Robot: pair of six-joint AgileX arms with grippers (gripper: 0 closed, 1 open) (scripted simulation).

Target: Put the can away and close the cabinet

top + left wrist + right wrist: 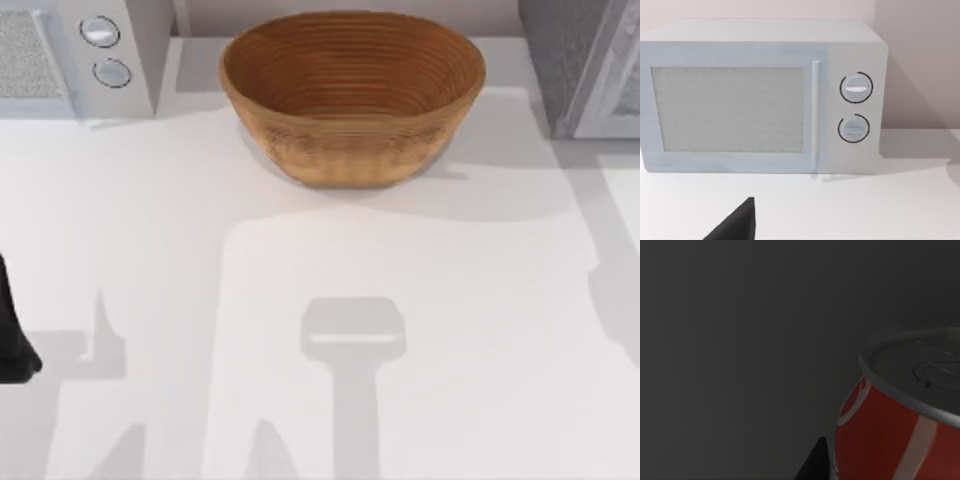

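Observation:
The can (900, 425) looms close in the right wrist view: red body with white marking, silver top with its pull tab. It stands upright in a dark, shadowed space. My right gripper is shut on it, and one black fingertip (816, 462) lies against the can's side. The cabinet (585, 70) is the grey box at the table's far right corner. My left arm (12, 340) is parked at the table's left edge, and a black tip of its gripper (735, 225) points toward the microwave.
A large woven basket (352, 95) stands at the back middle of the table. A white microwave (70, 55) with two round dials (856, 87) occupies the back left corner, its door shut. Arm shadows fall across the white tabletop.

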